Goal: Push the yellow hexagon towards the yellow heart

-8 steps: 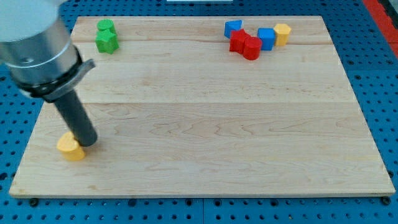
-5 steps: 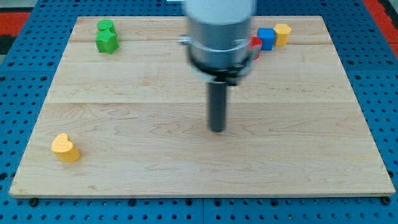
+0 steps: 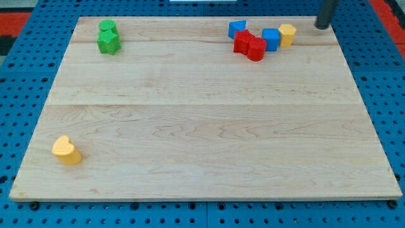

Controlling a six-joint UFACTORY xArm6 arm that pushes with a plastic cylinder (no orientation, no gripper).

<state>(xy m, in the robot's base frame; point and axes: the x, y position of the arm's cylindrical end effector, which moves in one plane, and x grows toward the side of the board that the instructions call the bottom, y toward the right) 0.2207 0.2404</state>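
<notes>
The rod, which had no pincer to open or close, had its tip [image 3: 323, 26] just beside the yellow hexagon [image 3: 287, 34] at its two o'clock, the yellow heart [image 3: 66, 151] lying far off toward eight o'clock.

Colour rundown: the desk [image 3: 202, 126] is pale blond wood with a fine grain running across it, sitting on a bright blue pegboard [image 3: 19, 114] dotted with dark holes. The yellow hexagon [image 3: 287, 33] and the yellow heart [image 3: 66, 151] are both a warm yellow-orange. Two green blocks [image 3: 108, 37] are a vivid lime, two red blocks [image 3: 249, 45] a strong scarlet, and the blue blocks [image 3: 238, 28] and [image 3: 271, 38] mid-blue. My tip [image 3: 323, 26] is dark grey, nearly black.
</notes>
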